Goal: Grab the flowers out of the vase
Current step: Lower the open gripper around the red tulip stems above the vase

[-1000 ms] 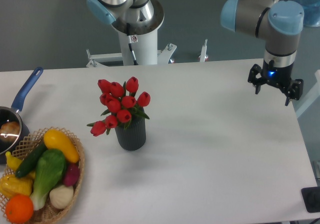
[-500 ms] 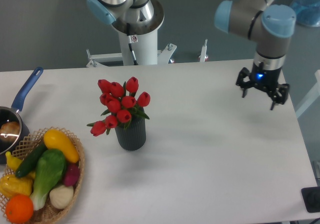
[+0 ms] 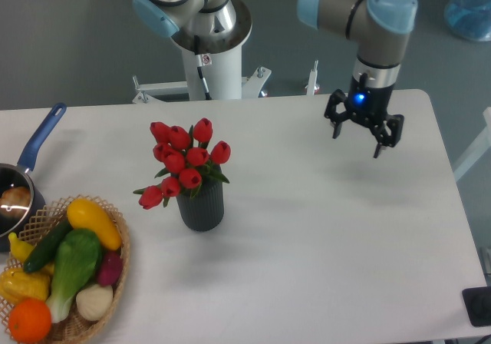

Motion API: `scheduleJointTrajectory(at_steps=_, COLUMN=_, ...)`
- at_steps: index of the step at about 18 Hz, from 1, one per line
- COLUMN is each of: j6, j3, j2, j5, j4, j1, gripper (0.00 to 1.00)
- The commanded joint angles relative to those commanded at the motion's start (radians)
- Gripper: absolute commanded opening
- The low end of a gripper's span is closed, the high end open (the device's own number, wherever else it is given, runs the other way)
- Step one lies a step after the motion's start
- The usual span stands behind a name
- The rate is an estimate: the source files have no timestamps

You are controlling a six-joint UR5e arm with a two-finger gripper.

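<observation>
Gripper (image 3: 357,137) hangs above the far right part of the table (image 3: 322,229), fingers spread wide apart, nothing between them; blue light glows on the wrist. Flowers (image 3: 185,162), red tulip buds w/ green leaves, stand upright in the vase (image 3: 201,206), one bud drooping out to the left over the rim. Vase sits on the table left of centre, well apart from the gripper. Wicker basket (image 3: 115,279) w/ veg & fruit (yellow squash, green pieces, an orange) is at the near left corner. Blue-handled saucepan (image 3: 23,179) lies at the left edge, just behind the basket.
</observation>
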Motion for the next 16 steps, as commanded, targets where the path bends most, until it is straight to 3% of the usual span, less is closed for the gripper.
scheduleJointTrajectory(at_steps=4, j6=-0.023, j3=-0.005, j2=0.041, j5=-0.112, j4=-0.064, j1=-0.029, gripper=1.00)
scheduleJointTrajectory(at_steps=7, j6=-0.022, j3=-0.008, j2=0.066, j5=-0.294, j4=-0.120, j1=-0.034, gripper=1.00)
scheduleJointTrajectory(at_steps=10, j6=-0.025, j3=-0.028, j2=0.094, j5=-0.434, j4=-0.126, j1=-0.043, gripper=1.00)
scheduleJointTrajectory(at_steps=12, j6=-0.052, j3=-0.026, j2=0.086, j5=-0.497, j4=-0.126, j1=-0.089, gripper=1.00)
scheduleJointTrajectory(at_steps=16, j6=-0.058, j3=-0.026, j2=0.045, j5=-0.509, j4=-0.118, j1=-0.167, gripper=1.00)
